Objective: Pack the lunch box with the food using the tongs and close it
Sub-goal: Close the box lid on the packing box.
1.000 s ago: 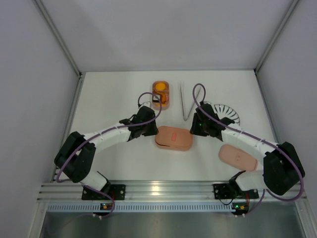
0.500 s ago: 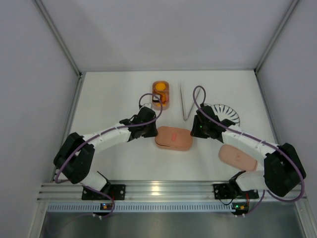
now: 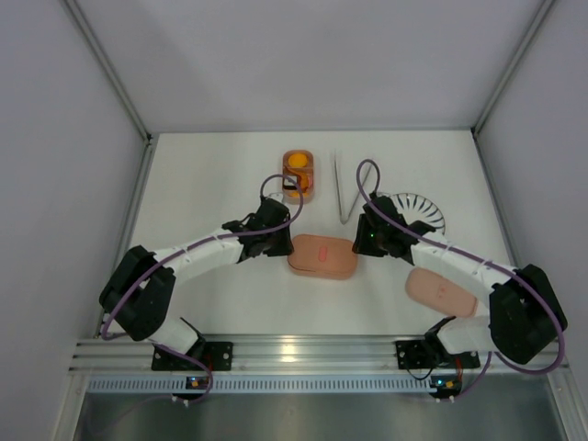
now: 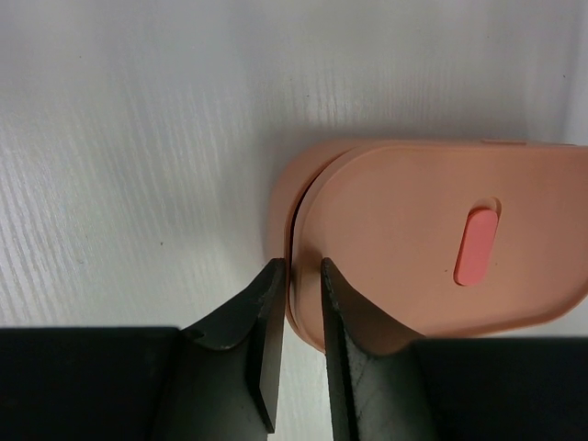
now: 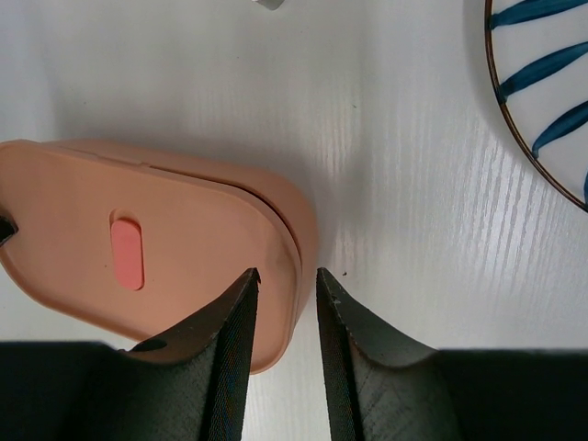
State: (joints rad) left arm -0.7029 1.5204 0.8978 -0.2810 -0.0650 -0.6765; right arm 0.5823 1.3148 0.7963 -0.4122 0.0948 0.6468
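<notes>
One lidded salmon-pink oval plastic lunch box (image 3: pixel 322 256) lies mid-surface (image 3: pixel 211 175). The left claw (image 4: pixel 299 276) and right claw (image 5: pixel 287 280), narrowly parted, straddle its ends; grip undetermined. One open tray (image 3: pixel 286 179) holds round orange food (image 3: pixel 297 163), with one silvery metal tongs (image 3: pixel 339 184) beside.

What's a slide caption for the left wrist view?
Left gripper pinching the end rim of the lidded pink lunch box.

Lab booth, grey panel walls (image 3: pixel 322 64), white table (image 3: pixel 202 184), aluminium rail (image 3: pixel 312 350)
</notes>
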